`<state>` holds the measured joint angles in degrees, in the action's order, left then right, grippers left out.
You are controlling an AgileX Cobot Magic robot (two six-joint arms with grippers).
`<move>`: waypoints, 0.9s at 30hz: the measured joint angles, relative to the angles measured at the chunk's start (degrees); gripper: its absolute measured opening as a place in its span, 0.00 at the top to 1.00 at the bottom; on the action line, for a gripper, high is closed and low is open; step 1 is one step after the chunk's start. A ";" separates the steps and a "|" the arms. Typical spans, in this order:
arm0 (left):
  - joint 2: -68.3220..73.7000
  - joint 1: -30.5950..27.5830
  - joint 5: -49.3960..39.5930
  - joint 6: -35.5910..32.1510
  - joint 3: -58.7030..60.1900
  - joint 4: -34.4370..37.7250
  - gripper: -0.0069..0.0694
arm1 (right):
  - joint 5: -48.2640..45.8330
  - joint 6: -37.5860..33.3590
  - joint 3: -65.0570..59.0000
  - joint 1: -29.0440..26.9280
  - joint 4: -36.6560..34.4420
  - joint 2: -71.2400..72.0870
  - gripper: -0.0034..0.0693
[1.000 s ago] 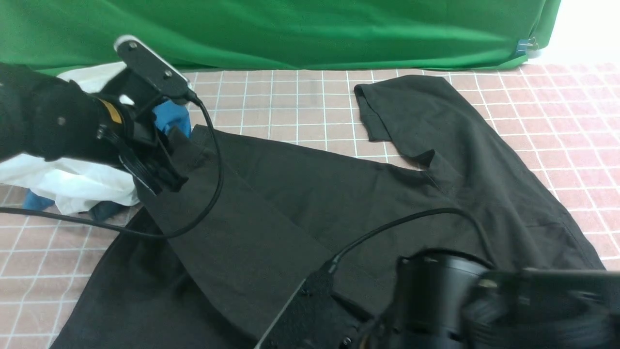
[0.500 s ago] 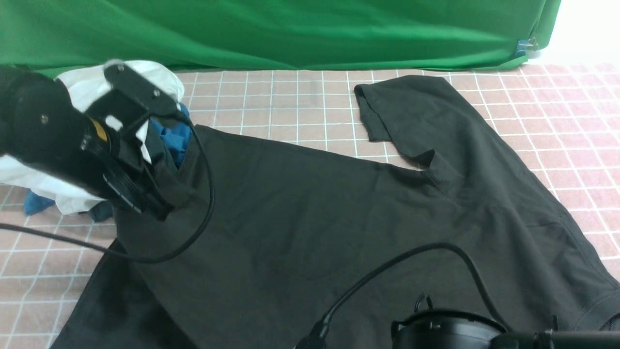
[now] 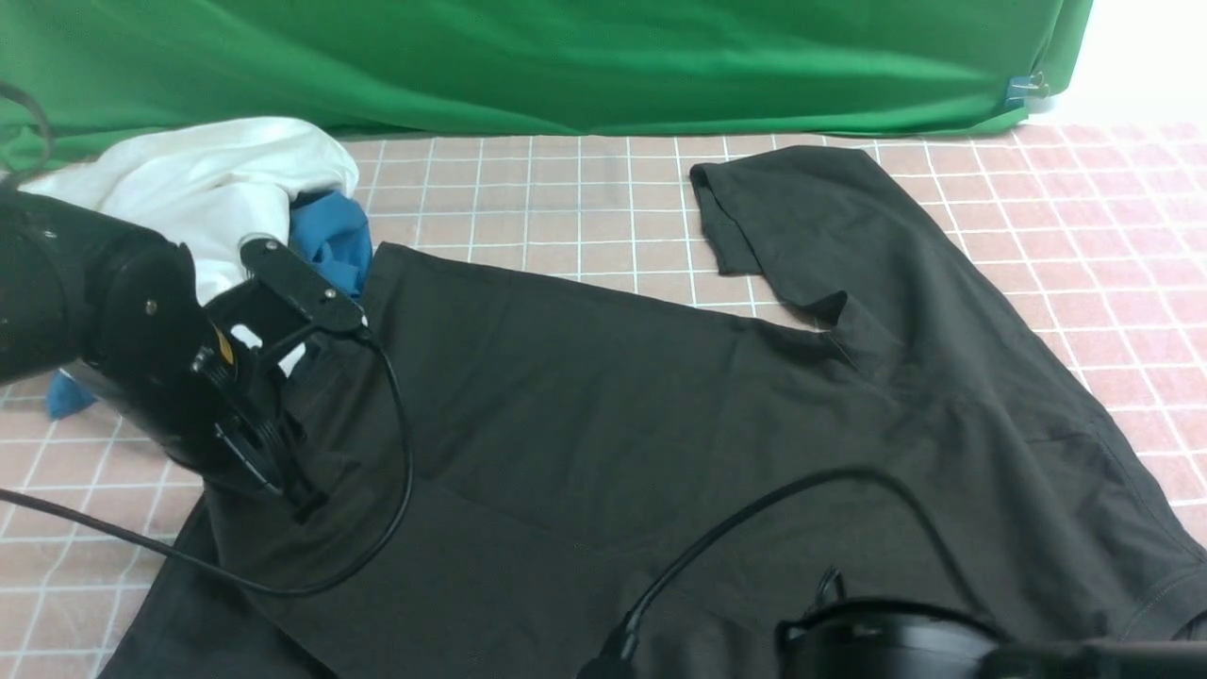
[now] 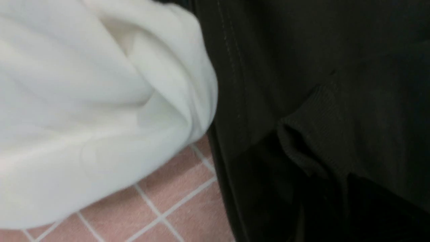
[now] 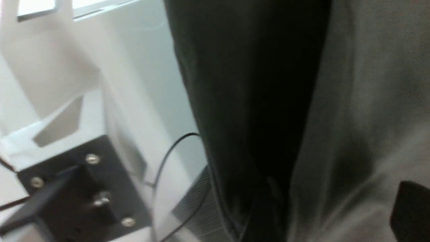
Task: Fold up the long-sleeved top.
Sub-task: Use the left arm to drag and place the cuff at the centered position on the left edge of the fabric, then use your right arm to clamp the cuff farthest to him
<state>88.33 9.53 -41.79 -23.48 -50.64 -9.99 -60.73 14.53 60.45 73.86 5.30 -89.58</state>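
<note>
The long-sleeved top (image 3: pixel 660 405), large and very dark, lies spread over the pink checked tablecloth (image 3: pixel 566 207), one sleeve (image 3: pixel 792 207) reaching to the far right. My left gripper (image 3: pixel 297 495) is down on the top's left edge, its fingers sunk in dark cloth; the left wrist view shows the stitched hem (image 4: pixel 231 67) and a bunched fold (image 4: pixel 302 144), but the jaws are lost in shadow. Only my right arm's black housing (image 3: pixel 886 641) shows at the near edge. In the right wrist view my right gripper (image 5: pixel 332 215) hangs over the top's cloth (image 5: pixel 362 101), one fingertip (image 5: pixel 410 208) far to the side.
A white garment (image 3: pixel 198 179) and a blue cloth (image 3: pixel 335 240) are heaped at the far left, touching the top's corner. A green backdrop (image 3: pixel 566 57) closes the far side. My left arm's cable (image 3: pixel 377 528) loops over the top. The robot's white frame and black bracket (image 5: pixel 74 188) stand beside the hanging cloth.
My left arm has come down and nearer with the top's left edge, and the raised fold now lies flatter. My right arm has sunk almost out of the front view.
</note>
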 joint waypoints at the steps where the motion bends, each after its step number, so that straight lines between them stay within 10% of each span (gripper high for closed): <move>1: 0.00 0.00 -0.29 0.00 0.00 -0.14 0.65 | -0.14 0.32 0.00 0.00 0.73 0.41 0.24; 7: -0.68 0.00 -1.62 2.82 0.06 -0.65 0.29 | -1.72 6.96 0.00 -3.42 13.63 9.72 0.24; 13: -5.89 0.00 -0.88 8.90 0.06 -0.46 0.17 | -1.32 2.33 0.00 -20.24 5.85 11.30 0.27; 18: -13.70 0.00 2.35 10.05 0.06 -0.62 0.31 | -1.89 -11.53 -4.10 -23.36 -14.77 11.63 0.50; 27: -16.30 0.00 1.03 10.09 0.06 2.31 0.67 | 1.12 -12.93 -7.07 -7.96 -17.76 11.63 0.65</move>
<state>72.03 9.53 -40.77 -13.39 -50.58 -7.68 -59.61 1.61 53.38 65.90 -12.46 -77.95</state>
